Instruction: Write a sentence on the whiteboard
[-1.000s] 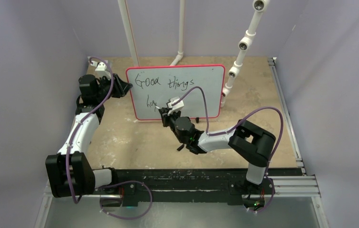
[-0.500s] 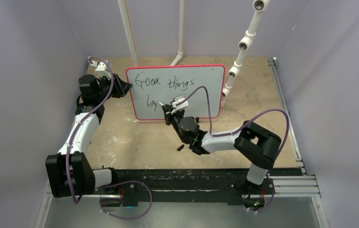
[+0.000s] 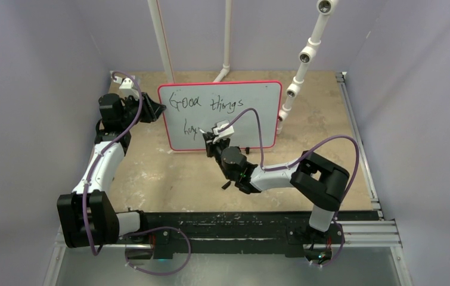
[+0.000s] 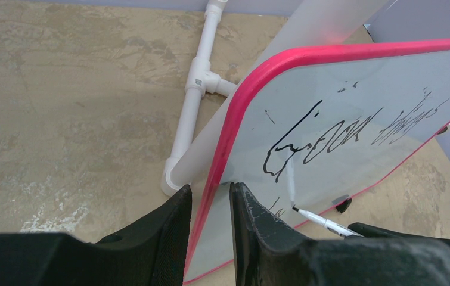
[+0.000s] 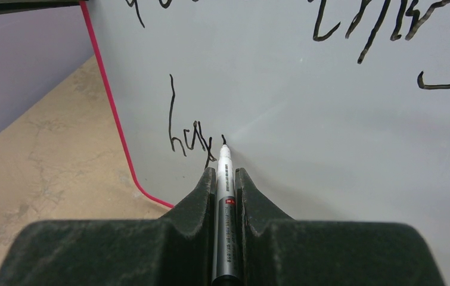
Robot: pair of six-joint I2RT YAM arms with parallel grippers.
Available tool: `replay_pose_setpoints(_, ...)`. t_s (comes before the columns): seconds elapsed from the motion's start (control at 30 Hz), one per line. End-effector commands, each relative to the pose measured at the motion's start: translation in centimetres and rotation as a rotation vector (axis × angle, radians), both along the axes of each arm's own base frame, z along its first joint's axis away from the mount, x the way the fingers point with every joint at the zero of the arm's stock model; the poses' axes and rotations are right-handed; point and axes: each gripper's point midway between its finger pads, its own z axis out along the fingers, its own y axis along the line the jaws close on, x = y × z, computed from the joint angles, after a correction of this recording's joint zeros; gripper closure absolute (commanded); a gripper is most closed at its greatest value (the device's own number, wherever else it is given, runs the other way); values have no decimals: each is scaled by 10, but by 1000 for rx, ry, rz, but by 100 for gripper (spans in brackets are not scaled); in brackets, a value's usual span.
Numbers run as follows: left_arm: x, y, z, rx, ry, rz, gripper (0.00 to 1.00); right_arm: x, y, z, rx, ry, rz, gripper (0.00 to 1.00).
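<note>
Marker [image 5: 226, 196] clamped in right fingers [image 5: 198, 199], tip on whiteboard [image 5: 329, 149], left fingers [image 4: 252, 232] pinching rim

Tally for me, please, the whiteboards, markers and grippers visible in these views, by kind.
whiteboard: 1
marker: 1
grippers, the left gripper and the right gripper: 2
Total: 4

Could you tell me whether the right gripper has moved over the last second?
Yes, slightly: the right gripper, shut on the marker, has shifted rightward in the top view along the whiteboard, farther from its left rim.
</note>
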Motion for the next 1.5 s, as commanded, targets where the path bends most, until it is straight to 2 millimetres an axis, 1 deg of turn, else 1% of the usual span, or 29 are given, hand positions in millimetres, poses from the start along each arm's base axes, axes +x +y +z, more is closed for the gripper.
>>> replay_pose_setpoints(0.0, -2, -2, 13, 1, -53, -10, 70, 0, -3, -8, 16, 38, -25, 100)
replay_pose_setpoints(0.07, -2, -2, 12, 1, -51, -12, 70, -2, -2, -18, 4, 65, -16, 100)
replay_pose_setpoints(0.23, -2, -2, 12, 1, -52, -11, 70, -8, 3, -37, -14, 111, 17, 100)
replay_pose_setpoints(0.33, -2, -2, 12, 1, -52, -11, 70, -11, 8, -43, -24, 125, 35, 100)
replay_pose_setpoints(0.4, -2, -2, 13, 1, -52, -10, 70, -13, 10, -43, -26, 124, 43, 100)
replay_pose_setpoints(0.47, -2, -2, 12, 1, -51, -10, 70, -13, 10, -39, -26, 117, 45, 100)
replay_pose_setpoints(0.57, -2, -2, 12, 0, -50, -10, 70, -14, 9, -27, -9, 93, 50, 100)
replay_pose_setpoints(0.7, -2, -2, 12, -1, -48, -10, 70, -16, 4, -2, 42, 40, 55, 100)
replay_pose_setpoints(0.77, -2, -2, 12, -1, -49, -12, 70, -17, 1, 15, 79, 9, 54, 100)
replay_pose_setpoints(0.87, -2, -2, 12, -1, -50, -12, 70, -15, -2, 30, 105, -18, 40, 100)
replay_pose_setpoints(0.97, -1, -2, 11, -1, -48, -12, 70, -12, 0, 34, 107, -27, 27, 100)
replay_pose_setpoints(1.13, -1, -3, 12, -2, -49, -14, 70, -7, 4, 34, 79, -43, 19, 100)
replay_pose_setpoints(1.47, -2, -2, 12, -2, -51, -13, 70, 0, 9, 26, 48, -46, -4, 100)
